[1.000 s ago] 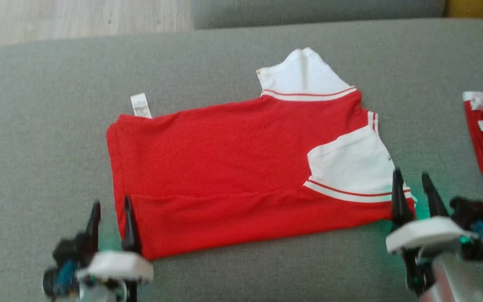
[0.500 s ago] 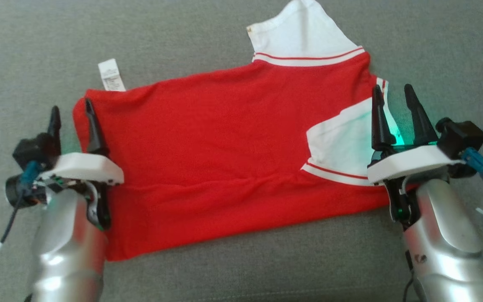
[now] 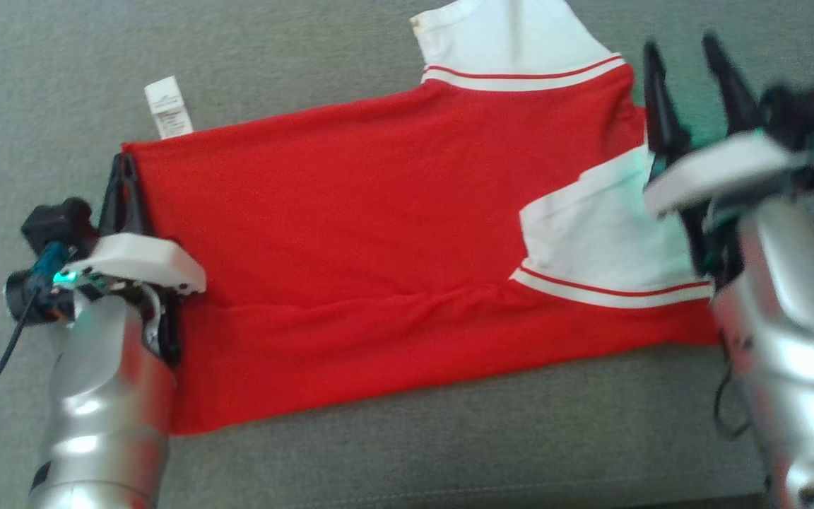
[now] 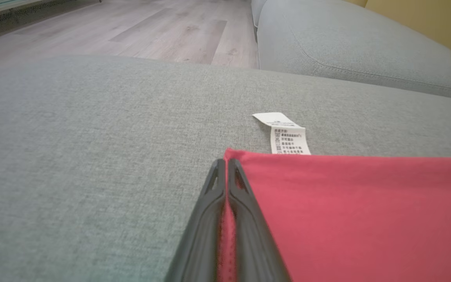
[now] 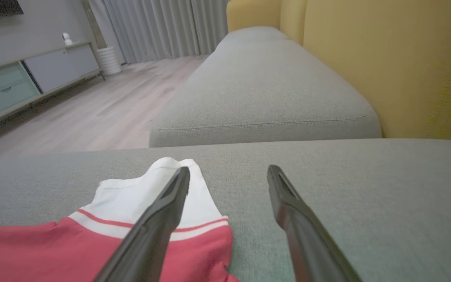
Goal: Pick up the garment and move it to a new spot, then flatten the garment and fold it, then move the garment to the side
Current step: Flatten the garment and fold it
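Two grippers flanked the garment (image 3: 379, 233), which lay flat on the grey cushion (image 3: 294, 56), its red body stretched from 9 to 3 o'clock in the head view. The left gripper (image 3: 123, 164) sat at the garment's 9 o'clock edge, close to the 10 o'clock corner. Its fingers were pressed together, and the left wrist view showed a strip of red hem pinched between them. A white label (image 3: 167, 106) stuck out of that corner toward 12 o'clock and lay on the cushion just past the fingertips.

The right gripper (image 3: 682, 46), blurred, was at the garment's 2 o'clock end with its fingers spread wide and nothing between them. In the right wrist view one finger crossed the upper sleeve (image 3: 513, 35) and the other crossed bare cushion; I could not tell whether either touched down. That white, red-striped sleeve pointed to 12 o'clock. The lower sleeve (image 3: 591, 233) lay folded onto the red body at 3 o'clock. A soft crease ran across the body near its 6 o'clock edge.

At 12 o'clock in the right wrist view stood a second cushion (image 5: 264, 86), with a yellow backrest (image 5: 386, 58) at 2 o'clock and wood floor (image 5: 104, 109) at 10 o'clock.
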`<state>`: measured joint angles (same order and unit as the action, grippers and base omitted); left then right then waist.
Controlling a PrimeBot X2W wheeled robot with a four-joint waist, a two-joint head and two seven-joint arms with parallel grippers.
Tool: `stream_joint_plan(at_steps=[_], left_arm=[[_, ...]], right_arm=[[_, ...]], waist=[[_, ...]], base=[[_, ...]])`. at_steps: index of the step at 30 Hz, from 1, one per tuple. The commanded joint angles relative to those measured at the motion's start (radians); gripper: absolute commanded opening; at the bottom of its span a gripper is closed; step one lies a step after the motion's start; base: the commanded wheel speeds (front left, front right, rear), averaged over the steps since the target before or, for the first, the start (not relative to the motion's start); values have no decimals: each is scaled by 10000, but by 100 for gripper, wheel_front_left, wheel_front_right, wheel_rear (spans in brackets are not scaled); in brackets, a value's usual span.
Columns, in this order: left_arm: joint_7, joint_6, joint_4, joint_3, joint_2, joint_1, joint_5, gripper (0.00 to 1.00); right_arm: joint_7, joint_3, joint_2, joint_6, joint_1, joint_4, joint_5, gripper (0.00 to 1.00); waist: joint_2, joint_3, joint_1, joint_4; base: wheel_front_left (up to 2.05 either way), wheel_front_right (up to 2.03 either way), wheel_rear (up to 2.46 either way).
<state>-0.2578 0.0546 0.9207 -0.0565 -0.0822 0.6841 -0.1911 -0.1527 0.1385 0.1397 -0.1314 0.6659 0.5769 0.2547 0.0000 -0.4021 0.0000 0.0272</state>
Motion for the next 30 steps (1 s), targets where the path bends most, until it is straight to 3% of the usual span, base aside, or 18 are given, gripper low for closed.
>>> stream_joint_plan(at_steps=[1, 11, 14, 20, 24, 25, 26, 27, 30], left_arm=[[-40, 28, -168, -77, -172, 101, 117, 0], [-40, 338, -1293, 1041, 298, 524, 433, 0], [-40, 412, -1475, 1938, 313, 723, -241, 0], [-40, 96, -1888, 3322, 316, 931, -1475, 0], [-40, -183, -2008, 3888, 317, 1045, -1965, 0], [-40, -244, -2015, 3962, 317, 1046, -2018, 0], [-40, -296, -2013, 4002, 318, 1038, -2050, 0], [-40, -337, -2007, 4017, 318, 1034, -2059, 0], [-40, -456, -2093, 3902, 318, 1015, -1974, 0]], right_arm=[[273, 311, 92, 7, 476, -173, -59, 100], [3170, 758, 864, 7, 3510, 2147, -410, 100], [3789, 522, 979, 7, 4185, 2908, -507, 100], [4329, 58, 1258, 7, 4866, 4073, -1137, 100], [4361, -171, 1017, 7, 5076, 4666, -1626, 100], [4310, -155, 904, 7, 5081, 4749, -1653, 82], [4208, -101, 816, 7, 5089, 4789, -1680, 11], [4097, -9, 775, 7, 5111, 4814, -1730, 0], [3605, 27, 838, 7, 5214, 4857, -1824, 0]], waist=[[0, -91, 0, -209], [0, -747, 0, -1836], [0, -1049, 0, -2300], [0, -1388, 0, -2793], [0, -1530, 0, -2822], [0, -1520, 0, -2792], [0, -1501, 0, -2747], [0, -1492, 0, -2695], [0, -1441, 0, -2538]], base=[[0, 0, 0], [0, 0, 0], [0, 0, 0], [0, 0, 0], [0, 0, 0], [0, 0, 0], [0, 0, 0], [0, 0, 0], [0, 0, 0]])
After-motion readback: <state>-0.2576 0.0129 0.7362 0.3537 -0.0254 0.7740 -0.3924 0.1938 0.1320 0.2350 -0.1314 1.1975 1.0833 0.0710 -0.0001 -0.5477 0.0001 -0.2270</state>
